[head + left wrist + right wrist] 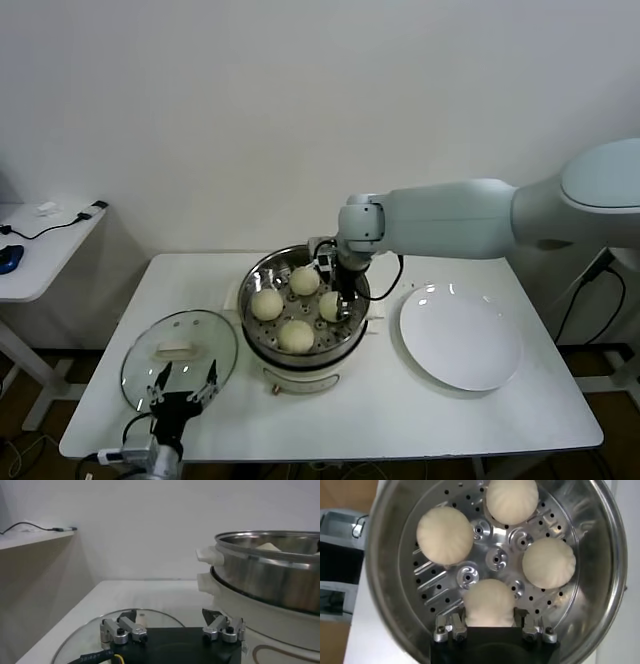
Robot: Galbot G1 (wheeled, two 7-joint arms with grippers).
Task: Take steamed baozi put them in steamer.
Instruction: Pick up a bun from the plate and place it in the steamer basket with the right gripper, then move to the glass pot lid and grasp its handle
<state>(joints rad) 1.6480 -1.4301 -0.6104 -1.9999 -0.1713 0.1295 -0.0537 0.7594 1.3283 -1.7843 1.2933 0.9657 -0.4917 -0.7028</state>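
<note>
Right tool [489, 626] releasing baozi [489, 602] in steamer [262, 271], plate [462, 338] beside

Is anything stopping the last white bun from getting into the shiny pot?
Nothing visible. The right gripper is inside the round shiny steel steamer, its fingers on either side of the fourth cream-white bun, already on the perforated tray. The round glass lid lies beside the steamer.

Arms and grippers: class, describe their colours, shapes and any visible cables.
The right arm is smooth white, rounded tubes with a bulging shoulder shell. The right gripper has a black body and silvery metal fingers. The left gripper is black with silvery finger links and a black cable with yellow wire.
</note>
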